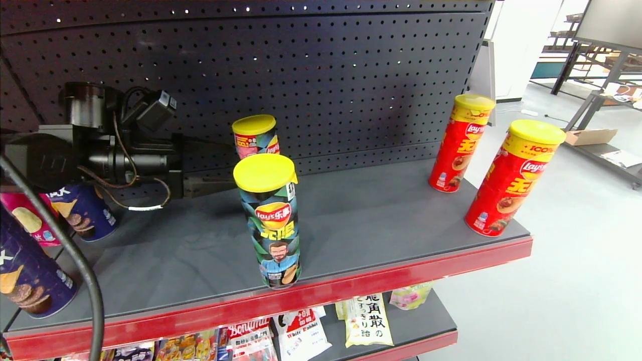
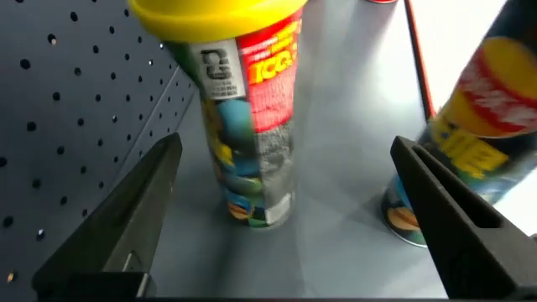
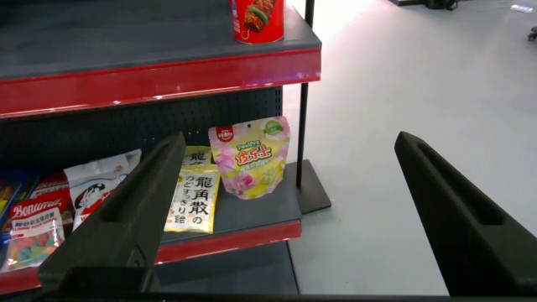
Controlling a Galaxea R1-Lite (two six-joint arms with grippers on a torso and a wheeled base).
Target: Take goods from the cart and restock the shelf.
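Chip can (image 2: pixel 252 126) with yellow lid, blue-green patterned body and red panel is seen upright at the back of the shelf (image 1: pixel 381 220), close to the pegboard (image 1: pixel 326 75), between the widely parted fingers of the left gripper (image 2: pixel 287 155), touched by neither. The right gripper (image 3: pixel 289 147) is likewise held with fingers apart, facing the lower shelf (image 3: pixel 235 243) of snack packets (image 3: pixel 252 155).

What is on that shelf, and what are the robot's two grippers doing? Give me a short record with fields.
Shelf: grey top shelf with a red front edge, pegboard behind
Middle: front teal chip can at the edge, rear teal chip can near the pegboard, both with yellow lids
Right end: red chip can at the edge, second red can behind it
Left end: purple chip cans
Left gripper: open, rear teal chip can between its fingers, untouched
Right gripper: open, holding nothing, facing snack bags below
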